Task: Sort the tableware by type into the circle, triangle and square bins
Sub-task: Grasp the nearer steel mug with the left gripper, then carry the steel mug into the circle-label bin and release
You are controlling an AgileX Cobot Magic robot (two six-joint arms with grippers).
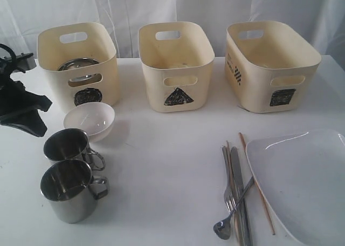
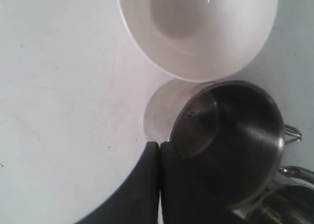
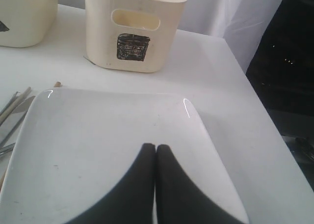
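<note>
Three cream bins stand in a row at the back: the circle bin point(image 1: 78, 68) with a steel bowl point(image 1: 78, 65) inside, the triangle bin point(image 1: 175, 68) and the square bin point(image 1: 269, 68). In front of the circle bin sit a small white bowl point(image 1: 89, 120) and two steel mugs point(image 1: 67, 147) point(image 1: 67, 189). Fork, knife and spoon point(image 1: 237, 197) lie beside the chopsticks point(image 1: 257, 184) and the large white plate point(image 1: 304, 181). My left gripper point(image 1: 33, 126) point(image 2: 159, 145) is shut on the rim of the nearer-to-bowl mug point(image 2: 230, 135), next to the bowl point(image 2: 196, 32). My right gripper point(image 3: 155, 148) is shut and empty over the plate point(image 3: 98, 130).
White cloth hangs behind the bins. The table's right edge point(image 3: 255, 101) runs close to the plate and the square bin point(image 3: 135, 32). The cutlery point(image 3: 14, 106) lies just beside the plate's rim. The right arm does not show in the exterior view.
</note>
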